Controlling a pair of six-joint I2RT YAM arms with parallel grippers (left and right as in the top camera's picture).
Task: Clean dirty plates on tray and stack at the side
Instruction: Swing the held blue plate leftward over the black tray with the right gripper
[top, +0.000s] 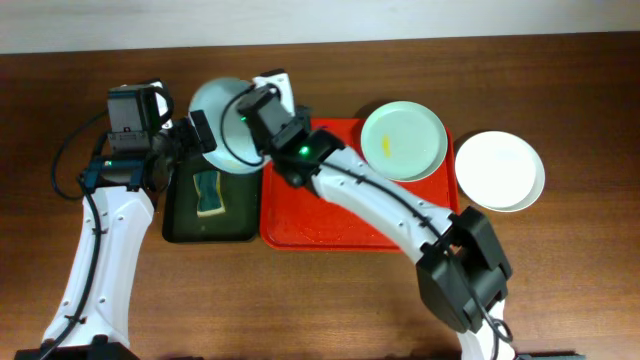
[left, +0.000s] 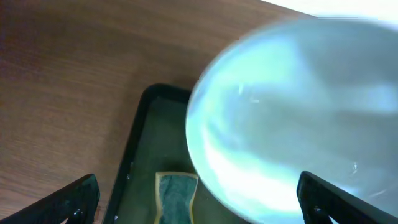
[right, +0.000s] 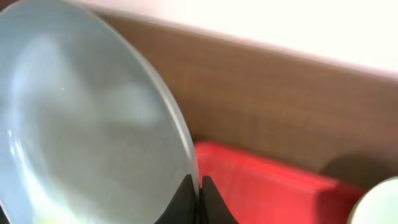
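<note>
The right gripper (right: 199, 194) had its jaws clamped on the rim of a tilted pale plate (top: 215, 108) above the green tray (top: 185, 222). The left gripper (top: 196, 133) stood beside it, jaws apart. A smeared plate (top: 403, 140) lay on the red tray (top: 292, 215).

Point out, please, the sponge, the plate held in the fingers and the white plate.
sponge (top: 208, 193), overhead view, its middle.
held pale blue-green plate (top: 220, 101), overhead view, bare upper-left face.
white plate (top: 498, 165), overhead view, its centre.
</note>
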